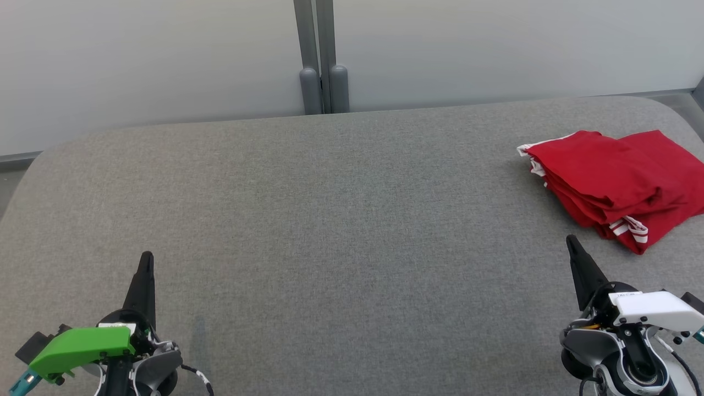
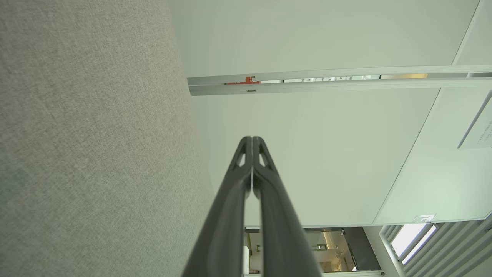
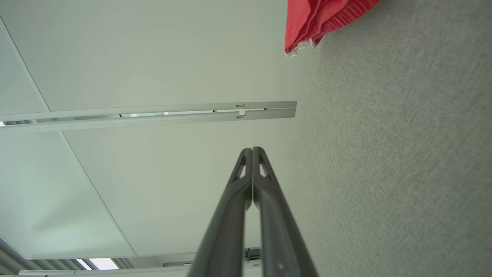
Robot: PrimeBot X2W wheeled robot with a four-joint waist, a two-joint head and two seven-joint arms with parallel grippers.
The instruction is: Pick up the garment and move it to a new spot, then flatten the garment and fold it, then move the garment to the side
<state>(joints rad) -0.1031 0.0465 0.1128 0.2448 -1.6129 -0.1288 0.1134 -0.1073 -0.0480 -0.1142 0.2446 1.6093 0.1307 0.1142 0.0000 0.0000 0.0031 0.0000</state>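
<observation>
A red garment (image 1: 616, 184) with white striped trim lies folded in layers at the far right of the grey fabric table (image 1: 330, 220). Its edge also hangs into the top of the right wrist view, garment (image 3: 319, 19). My right gripper (image 1: 572, 240) is shut and empty at the lower right, its tip a little in front of the garment and apart from it. My left gripper (image 1: 146, 256) is shut and empty at the lower left, far from the garment. Both wrist views show the fingers pressed together: left gripper (image 2: 251, 138), right gripper (image 3: 251, 149).
Pale wall panels with a grey post (image 1: 322, 55) stand behind the table's far edge. The table's corners are rounded, and the garment lies close to the right edge.
</observation>
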